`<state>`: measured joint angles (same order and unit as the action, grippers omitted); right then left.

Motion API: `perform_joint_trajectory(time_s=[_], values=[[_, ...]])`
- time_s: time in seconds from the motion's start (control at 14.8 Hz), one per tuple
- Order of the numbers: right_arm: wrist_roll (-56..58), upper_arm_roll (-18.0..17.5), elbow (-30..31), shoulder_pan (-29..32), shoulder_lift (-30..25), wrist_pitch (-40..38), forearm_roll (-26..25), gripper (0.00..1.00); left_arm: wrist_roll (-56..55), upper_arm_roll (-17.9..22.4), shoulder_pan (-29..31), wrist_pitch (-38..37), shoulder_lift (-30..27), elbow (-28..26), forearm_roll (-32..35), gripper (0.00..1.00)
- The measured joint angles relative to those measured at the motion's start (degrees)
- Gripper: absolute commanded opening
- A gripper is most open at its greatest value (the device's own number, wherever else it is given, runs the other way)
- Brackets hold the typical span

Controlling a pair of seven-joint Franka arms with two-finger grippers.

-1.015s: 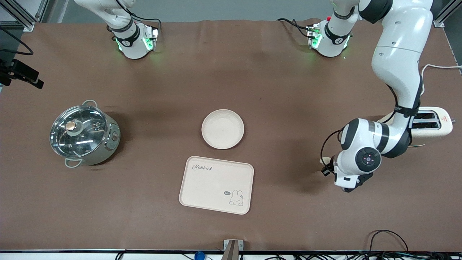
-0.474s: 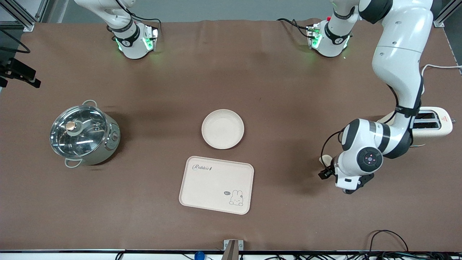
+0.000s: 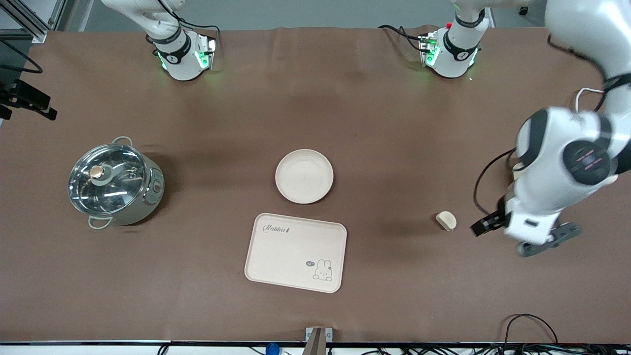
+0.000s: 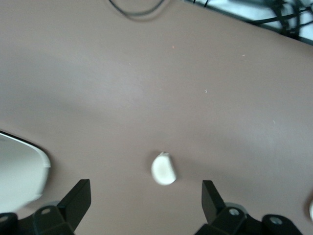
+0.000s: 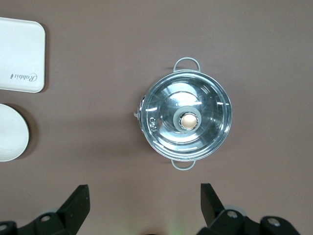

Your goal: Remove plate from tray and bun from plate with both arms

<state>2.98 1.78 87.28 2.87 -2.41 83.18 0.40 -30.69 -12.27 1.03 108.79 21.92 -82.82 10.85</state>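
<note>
The bun lies on the brown table toward the left arm's end, level with the rabbit tray. It also shows in the left wrist view. My left gripper hangs open and empty above the table beside the bun, toward the left arm's end. The plate sits mid-table, just farther from the front camera than the tray. My right gripper is open and empty, waiting high over the table. It is at the left edge of the front view. The plate's edge shows in its view.
A steel pot with a glass lid stands toward the right arm's end and shows in the right wrist view. A cream toaster is mostly hidden by the left arm. Cables run along the table's front edge.
The left arm has risen and swung toward its own end of the table, off the bun. The bun lies uncovered where it was. Plate, tray and pot have not moved.
</note>
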Motion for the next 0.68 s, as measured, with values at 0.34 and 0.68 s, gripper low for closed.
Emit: perform_joint_trajectory(time_s=[0.34, 0.68], values=[[0.1, -0.5, 0.1, -0.1, 0.0, -0.1, 0.0, 1.00, 22.6, -0.3, 3.4, -16.6, -13.6, -0.2, -5.7, 1.00], [0.1, -0.6, 0.3, -0.1, 0.0, -0.6, 0.0, 1.00, 26.7, 0.2, 3.3, -20.5, -22.9, -4.6, -9.0, 1.00]])
